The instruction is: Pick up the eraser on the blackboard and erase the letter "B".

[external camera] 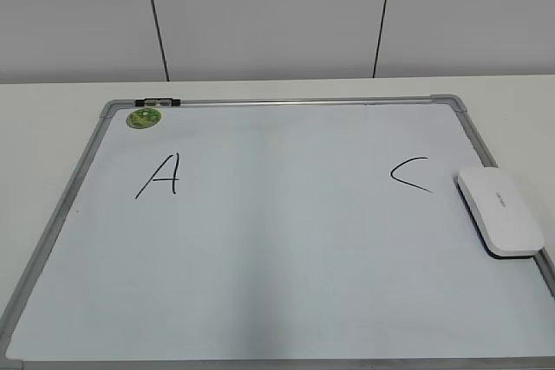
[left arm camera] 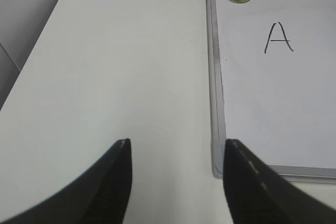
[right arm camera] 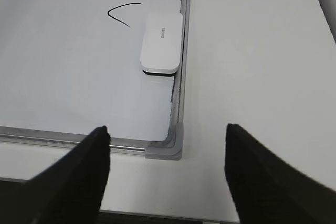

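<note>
The blackboard (external camera: 277,240) is a white board in a grey frame, lying flat on the table. It bears a black "A" (external camera: 160,175) at the left and a black "C" (external camera: 409,174) at the right. No letter "B" shows between them. The white eraser (external camera: 500,211) lies on the board's right edge beside the "C"; it also shows in the right wrist view (right arm camera: 161,43). My left gripper (left arm camera: 177,142) is open and empty over the table, left of the board's near corner (left arm camera: 216,169). My right gripper (right arm camera: 167,128) is open and empty above the board's near right corner (right arm camera: 168,148). Neither gripper shows in the exterior view.
A small round green magnet (external camera: 144,117) sits at the board's far left corner, next to a black and silver clip (external camera: 159,103) on the frame. White table (left arm camera: 115,77) surrounds the board. A grey panelled wall (external camera: 277,15) stands behind.
</note>
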Controlling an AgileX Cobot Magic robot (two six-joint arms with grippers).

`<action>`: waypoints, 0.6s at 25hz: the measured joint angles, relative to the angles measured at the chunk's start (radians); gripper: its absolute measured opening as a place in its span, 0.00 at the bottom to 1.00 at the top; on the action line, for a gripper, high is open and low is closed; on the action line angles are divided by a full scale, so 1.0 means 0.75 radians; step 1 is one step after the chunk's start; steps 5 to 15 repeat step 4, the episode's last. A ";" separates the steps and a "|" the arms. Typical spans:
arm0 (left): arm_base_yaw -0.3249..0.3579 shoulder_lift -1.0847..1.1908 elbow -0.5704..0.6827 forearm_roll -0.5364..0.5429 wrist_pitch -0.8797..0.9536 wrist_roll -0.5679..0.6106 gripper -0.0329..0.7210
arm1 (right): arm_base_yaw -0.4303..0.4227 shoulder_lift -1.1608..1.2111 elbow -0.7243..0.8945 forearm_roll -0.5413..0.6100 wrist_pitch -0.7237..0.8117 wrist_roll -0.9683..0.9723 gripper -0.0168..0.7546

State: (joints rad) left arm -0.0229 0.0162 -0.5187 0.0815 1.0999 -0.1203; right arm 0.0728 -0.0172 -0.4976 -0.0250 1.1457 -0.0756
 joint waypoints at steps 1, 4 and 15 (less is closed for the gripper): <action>0.000 0.000 0.000 0.000 0.000 0.000 0.60 | 0.000 0.000 0.000 0.000 0.000 0.000 0.68; 0.000 0.000 0.000 0.000 0.000 0.000 0.60 | 0.000 0.000 0.000 0.000 0.000 0.000 0.68; 0.000 0.000 0.000 0.000 0.000 0.000 0.60 | 0.000 0.000 0.000 0.000 0.000 0.000 0.68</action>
